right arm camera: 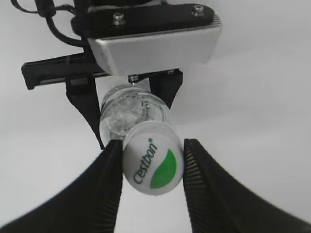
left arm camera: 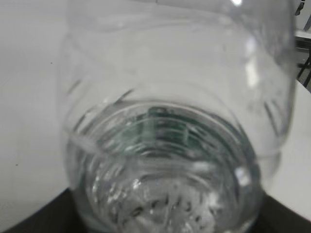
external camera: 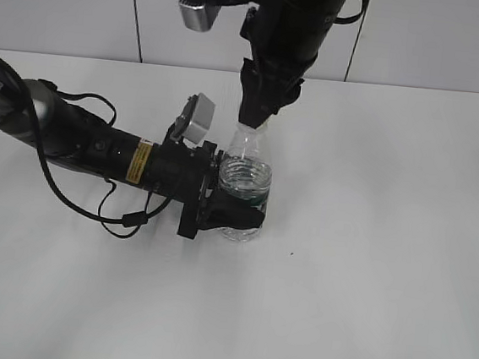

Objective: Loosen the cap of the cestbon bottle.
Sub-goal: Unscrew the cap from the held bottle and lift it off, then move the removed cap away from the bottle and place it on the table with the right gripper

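Observation:
The cestbon bottle (external camera: 244, 180) stands upright on the white table, clear and ribbed with a dark green label band. My left gripper (external camera: 238, 216) is shut on its lower body from the left. In the left wrist view the bottle (left arm camera: 170, 121) fills the frame, and only the dark finger edges of the left gripper (left arm camera: 160, 225) show at the bottom corners. My right gripper (external camera: 258, 118) comes down from above over the bottle top and hides the cap in the exterior view. In the right wrist view the white cap (right arm camera: 153, 165) with its green leaf mark sits between the right gripper's (right arm camera: 151, 145) fingers, which press its sides.
The white table (external camera: 383, 270) stretches to the right and front. A white tiled wall (external camera: 457, 39) stands behind. The left arm's cable (external camera: 121, 219) loops on the table beside the arm. The left wrist camera housing (right arm camera: 155, 43) shows to the left of the bottle.

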Motion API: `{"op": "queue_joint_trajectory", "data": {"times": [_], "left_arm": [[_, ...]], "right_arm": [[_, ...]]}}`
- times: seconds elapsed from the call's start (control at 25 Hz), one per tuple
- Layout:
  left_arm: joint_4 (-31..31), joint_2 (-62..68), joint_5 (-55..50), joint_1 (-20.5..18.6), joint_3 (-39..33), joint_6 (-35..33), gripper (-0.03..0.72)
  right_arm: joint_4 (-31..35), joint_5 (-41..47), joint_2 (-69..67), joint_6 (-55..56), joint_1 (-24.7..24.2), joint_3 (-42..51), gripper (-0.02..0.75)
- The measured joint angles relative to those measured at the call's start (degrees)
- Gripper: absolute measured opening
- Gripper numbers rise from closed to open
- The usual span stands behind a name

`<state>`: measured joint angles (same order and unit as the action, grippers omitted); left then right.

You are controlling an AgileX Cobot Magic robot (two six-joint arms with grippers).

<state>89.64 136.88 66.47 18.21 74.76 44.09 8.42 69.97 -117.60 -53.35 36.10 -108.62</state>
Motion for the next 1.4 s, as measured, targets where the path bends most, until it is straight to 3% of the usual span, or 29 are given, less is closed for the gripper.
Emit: {"op": "queue_joint_trajectory", "data": {"times": [0.24,0.84,1.2,1.4], "left_arm": [[0.2,0.0,0.1,0.0,0.0,0.1,0.406],[0.7,0.0,0.2,0.0,0.0,-0.3,0.406],[0.8,0.0,0.2,0.0,0.0,-0.4,0.406],[0.8,0.0,0.2,0.0,0.0,-0.5,0.406]], "right_arm": [[-0.1,0.0,0.0,-5.9,0.0,0.0,0.293],[-0.9,0.1,2.9,-6.3,0.0,0.2,0.291],[-3.9,0.1,5.3,8.2,-0.1,0.2,0.29],[-4.3,0.1,5.3,19.9,-3.6,0.2,0.29]]}}
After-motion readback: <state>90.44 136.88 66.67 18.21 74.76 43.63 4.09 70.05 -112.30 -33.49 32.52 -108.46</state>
